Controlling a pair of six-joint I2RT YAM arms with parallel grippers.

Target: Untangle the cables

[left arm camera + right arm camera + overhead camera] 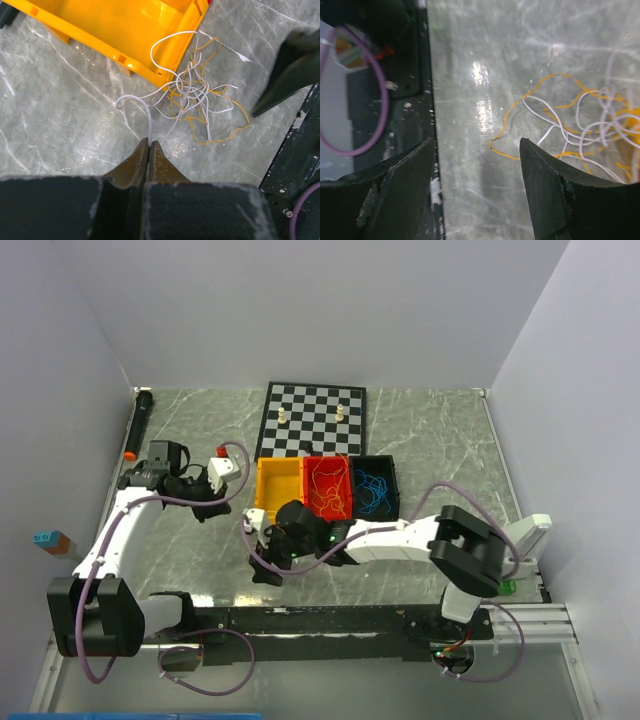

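Note:
A tangle of thin white and orange cables lies on the marble table just in front of the yellow bin. My left gripper is shut, and one white cable curves out of the tangle straight into its tips. In the top view the left gripper sits left of the bins. My right gripper is open low over the table, with an orange cable loop on the table between its fingers and white strands to its right. The top view shows the right gripper by the front edge.
A yellow bin, a red bin holding orange cables and a black bin holding blue cables stand side by side mid-table. Behind them is a chessboard with three pieces. A black marker lies far left. The black front rail is close to the right gripper.

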